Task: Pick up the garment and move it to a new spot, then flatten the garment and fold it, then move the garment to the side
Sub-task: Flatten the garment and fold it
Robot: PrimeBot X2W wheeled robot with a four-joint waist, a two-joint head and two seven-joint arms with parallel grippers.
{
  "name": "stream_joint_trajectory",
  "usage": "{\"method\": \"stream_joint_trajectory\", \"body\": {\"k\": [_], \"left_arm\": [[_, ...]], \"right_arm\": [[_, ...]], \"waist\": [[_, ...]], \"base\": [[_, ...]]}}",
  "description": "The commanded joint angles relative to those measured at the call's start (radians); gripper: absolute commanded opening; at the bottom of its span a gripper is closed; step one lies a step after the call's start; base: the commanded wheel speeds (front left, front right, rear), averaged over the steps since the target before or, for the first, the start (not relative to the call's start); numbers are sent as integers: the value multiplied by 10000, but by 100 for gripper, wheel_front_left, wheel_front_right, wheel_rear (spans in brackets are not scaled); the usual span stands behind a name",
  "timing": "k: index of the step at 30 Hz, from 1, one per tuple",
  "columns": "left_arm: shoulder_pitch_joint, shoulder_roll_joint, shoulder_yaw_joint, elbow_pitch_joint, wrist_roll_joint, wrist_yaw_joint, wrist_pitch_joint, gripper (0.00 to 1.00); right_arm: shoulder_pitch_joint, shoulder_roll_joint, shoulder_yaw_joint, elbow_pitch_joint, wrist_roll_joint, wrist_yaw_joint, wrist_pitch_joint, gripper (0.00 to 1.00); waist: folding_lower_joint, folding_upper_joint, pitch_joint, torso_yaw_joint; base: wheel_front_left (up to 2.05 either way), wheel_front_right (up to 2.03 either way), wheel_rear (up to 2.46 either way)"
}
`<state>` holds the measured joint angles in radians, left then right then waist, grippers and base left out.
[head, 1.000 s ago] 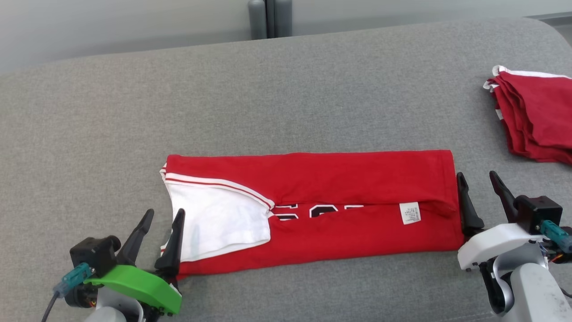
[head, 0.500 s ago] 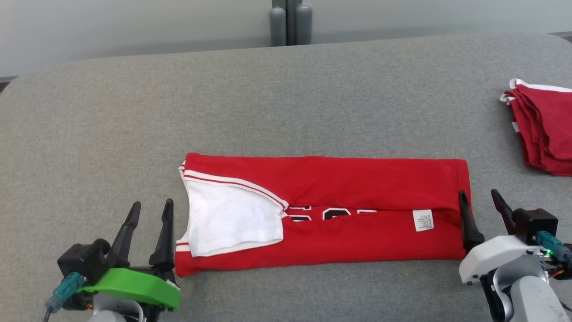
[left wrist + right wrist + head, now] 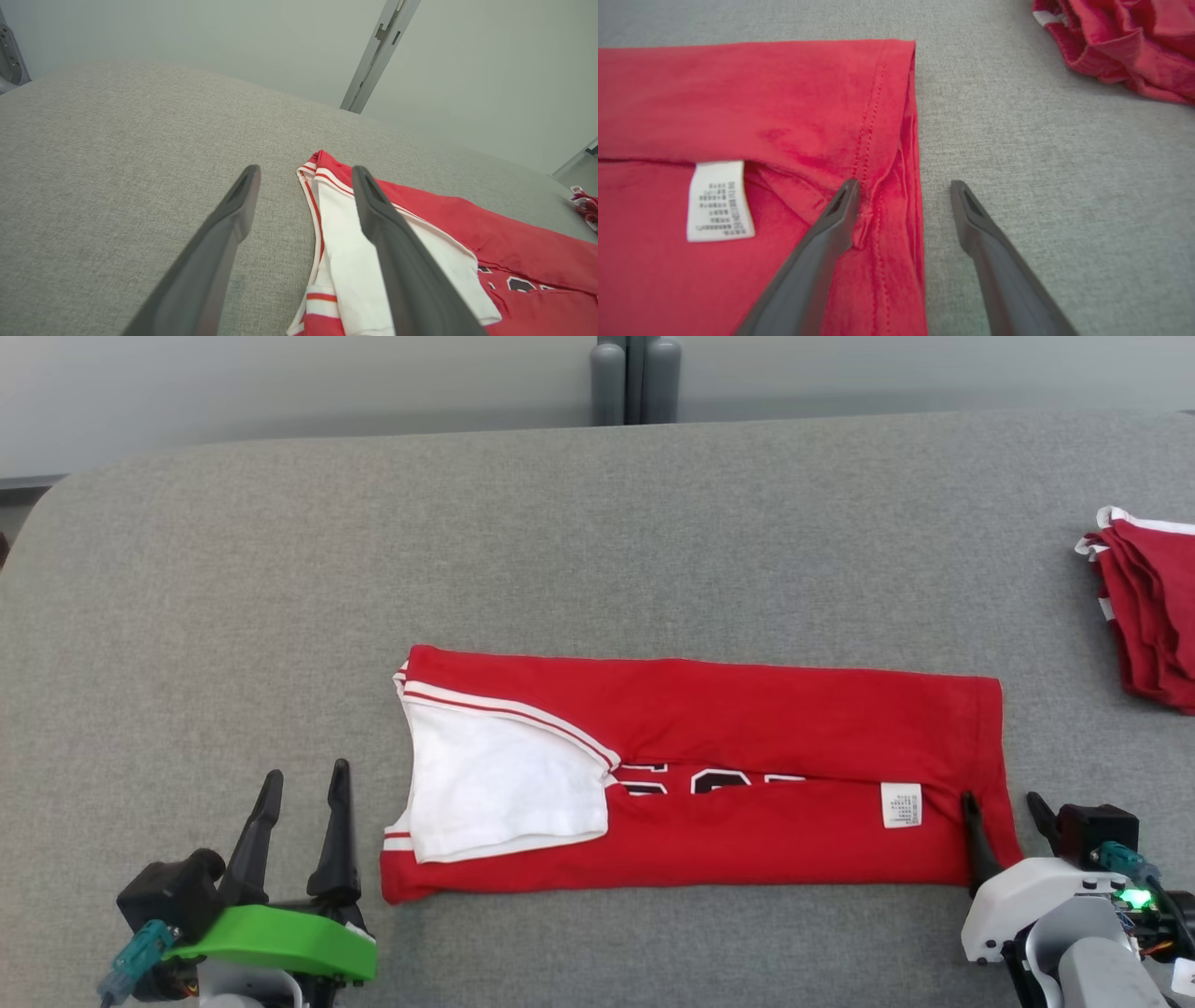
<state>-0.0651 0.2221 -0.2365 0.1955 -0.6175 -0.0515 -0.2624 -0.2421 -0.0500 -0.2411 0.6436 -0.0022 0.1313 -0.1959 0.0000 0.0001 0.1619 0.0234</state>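
The garment [image 3: 747, 728] is a red jersey folded into a long strip on the grey cushion [image 3: 560, 541], with its white inside and striped trim at the left end. My left gripper [image 3: 304, 775] stands open just left of that end, apart from the cloth. In the left wrist view the left gripper [image 3: 306, 170] points past the trimmed edge of the garment [image 3: 467, 219]. My right gripper [image 3: 1001, 798] is open at the near right corner. In the right wrist view the right gripper [image 3: 905, 184] straddles the hem of the garment [image 3: 761, 102], one finger over cloth, the other over cushion.
A stack of several folded red garments [image 3: 1153, 616] lies at the cushion's right edge, and this red stack [image 3: 1134, 46] also shows at the top right of the right wrist view. A grey post [image 3: 635, 378] stands behind the cushion's far edge. A white care label [image 3: 901, 805] lies near the right hem.
The camera has shifted, so the whole picture slid right. The right gripper has come down lower; the left one, which touched the garment's left end, now stands apart from it.
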Motion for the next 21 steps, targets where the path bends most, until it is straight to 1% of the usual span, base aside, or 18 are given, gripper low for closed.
{"method": "stream_joint_trajectory", "body": {"k": [1,2,3,4,5,10,14,16,21], "left_arm": [[180,-41,111,33,119,-75,-29,100],[186,-80,176,54,172,-109,-30,100],[183,-119,252,78,219,-125,-30,100],[180,-148,309,99,268,-147,-30,100],[186,-186,367,121,321,-164,-30,100],[130,-387,586,243,472,-277,-31,100],[162,-492,716,291,586,-358,-30,100],[192,-530,775,309,662,-379,-32,100],[192,-628,804,403,840,-480,-30,100]], "right_arm": [[-71,-17,56,195,-139,-13,-23,40],[-116,-17,88,284,-143,-13,-34,35],[-165,-15,138,389,-129,-13,-37,15],[-215,-12,193,467,-105,-13,-23,5],[-292,-15,259,561,-36,-14,4,0],[-632,-40,332,788,49,-17,55,0],[-870,-57,30,671,-114,-19,82,0],[-956,-51,-163,494,-171,-17,89,0],[-776,-411,-677,-441,-40,-17,261,0]], "waist": [[0,-1,-2,-20],[0,-1,-6,-34],[0,-1,-8,-57],[0,-1,-9,-77],[0,-1,-7,-110],[0,-1,-28,-296],[0,-1,-96,-533],[0,-1,-134,-660],[0,-1,-267,-865]], "base": [[0,0,0],[0,0,0],[0,0,0],[0,0,0],[0,0,0],[0,0,0],[0,0,0],[0,0,0],[0,0,0]]}}
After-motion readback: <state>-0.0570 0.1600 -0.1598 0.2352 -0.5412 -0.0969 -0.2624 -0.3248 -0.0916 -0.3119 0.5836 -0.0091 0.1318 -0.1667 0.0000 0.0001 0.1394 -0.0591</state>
